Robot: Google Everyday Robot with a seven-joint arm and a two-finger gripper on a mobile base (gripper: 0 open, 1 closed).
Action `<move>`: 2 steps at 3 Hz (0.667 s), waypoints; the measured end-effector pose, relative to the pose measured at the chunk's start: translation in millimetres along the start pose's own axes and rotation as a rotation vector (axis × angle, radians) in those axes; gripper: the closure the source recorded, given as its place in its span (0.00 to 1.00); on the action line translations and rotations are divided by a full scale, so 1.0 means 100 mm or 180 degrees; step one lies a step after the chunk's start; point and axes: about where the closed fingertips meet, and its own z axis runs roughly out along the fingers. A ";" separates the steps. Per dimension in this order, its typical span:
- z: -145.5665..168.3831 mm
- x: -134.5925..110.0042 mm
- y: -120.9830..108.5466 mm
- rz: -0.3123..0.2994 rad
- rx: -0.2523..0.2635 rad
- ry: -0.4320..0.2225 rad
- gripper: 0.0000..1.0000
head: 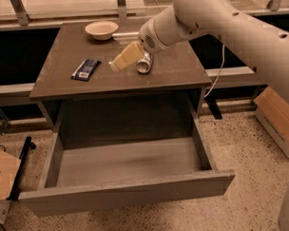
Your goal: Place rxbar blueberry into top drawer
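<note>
The rxbar blueberry (86, 69), a flat dark blue bar with white lettering, lies on the left part of the brown tabletop (62, 84). My gripper (116, 65) hangs just above the tabletop near its middle, pointing left and down, about a hand's width to the right of the bar and apart from it. It holds nothing that I can see. The top drawer (123, 192) is pulled fully out below the table, its light grey inside bare.
A silver can (144, 65) lies on the tabletop just right of the gripper. A pale bowl (101, 29) stands at the back of the table. A cardboard box (277, 117) sits on the floor at right, flat cardboard (3, 177) at left.
</note>
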 end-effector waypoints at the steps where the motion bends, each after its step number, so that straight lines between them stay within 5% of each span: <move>1: 0.21 -0.02 0.04 0.0118 0.0038 -0.0124 0.00; 2: 0.69 -0.12 0.09 0.0197 -0.0061 -0.0305 0.00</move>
